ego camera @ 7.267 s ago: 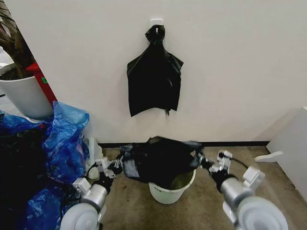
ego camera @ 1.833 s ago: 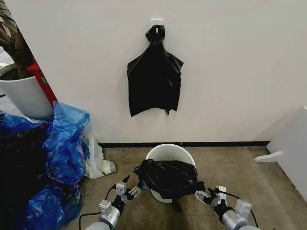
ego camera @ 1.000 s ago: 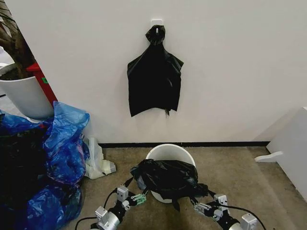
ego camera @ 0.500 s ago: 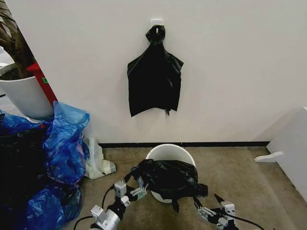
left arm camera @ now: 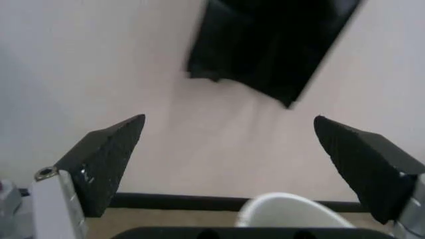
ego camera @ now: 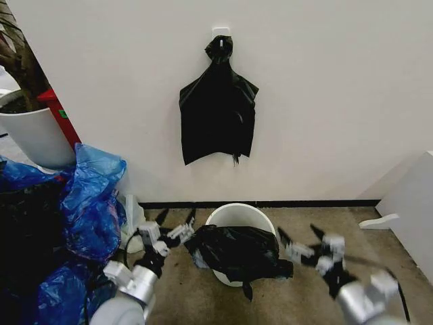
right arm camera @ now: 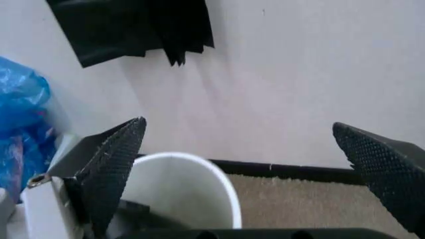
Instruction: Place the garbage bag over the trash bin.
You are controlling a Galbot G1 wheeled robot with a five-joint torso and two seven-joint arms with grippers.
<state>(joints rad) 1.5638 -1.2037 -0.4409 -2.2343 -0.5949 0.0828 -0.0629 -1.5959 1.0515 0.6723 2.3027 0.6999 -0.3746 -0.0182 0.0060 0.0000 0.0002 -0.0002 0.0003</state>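
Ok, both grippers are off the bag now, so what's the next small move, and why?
Probably re-grip the garbage bag at its far edge: it sits bunched across the front of the trash bin, whose back rim is bare. Left gripper and right gripper hang open beside it.

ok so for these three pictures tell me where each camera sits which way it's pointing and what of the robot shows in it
Head view: from the robot's head, looking forward and down at the wall, the trash bin and the garbage bag draped on its near side; left hand and right hand, both open, flank the bin.
Left wrist view: on the left wrist, facing the wall between its own open fingers.
Right wrist view: on the right wrist, facing the wall between its own open fingers.
Shared: the bin and the black bag bundle hung on the wall.
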